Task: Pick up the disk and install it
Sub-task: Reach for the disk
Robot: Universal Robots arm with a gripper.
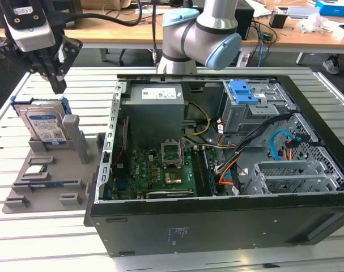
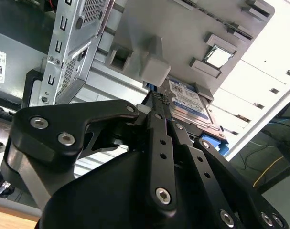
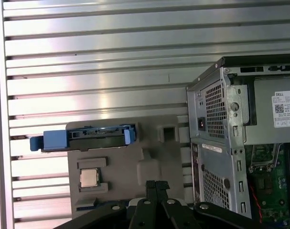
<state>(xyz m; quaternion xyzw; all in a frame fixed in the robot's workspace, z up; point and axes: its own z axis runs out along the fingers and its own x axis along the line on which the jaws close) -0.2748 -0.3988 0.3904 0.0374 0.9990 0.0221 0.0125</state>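
Note:
The disk (image 1: pixel 44 126) is a silver hard drive with a white-and-blue label in a blue carrier. It stands on edge in a slot of the grey holder (image 1: pixel 50 184), at the exterior view's left. From above in the first wrist view the disk (image 3: pixel 87 138) shows as a blue-framed edge, and its label shows in the second wrist view (image 2: pixel 188 101). My gripper (image 1: pixel 57 86) hangs above the disk, apart from it, a little toward the case. Its black fingers (image 3: pixel 155 184) are shut together with nothing between them, as the gripper (image 2: pixel 157 98) also appears in the second wrist view.
An open computer case (image 1: pixel 217 229) lies to the holder's right, with a motherboard (image 1: pixel 160 170), a power supply (image 1: pixel 156 110), drive cages and a blue bracket (image 1: pixel 242 92). A small square chip (image 3: pixel 89 178) rests on the holder. The slatted metal table (image 1: pixel 47 243) carries everything.

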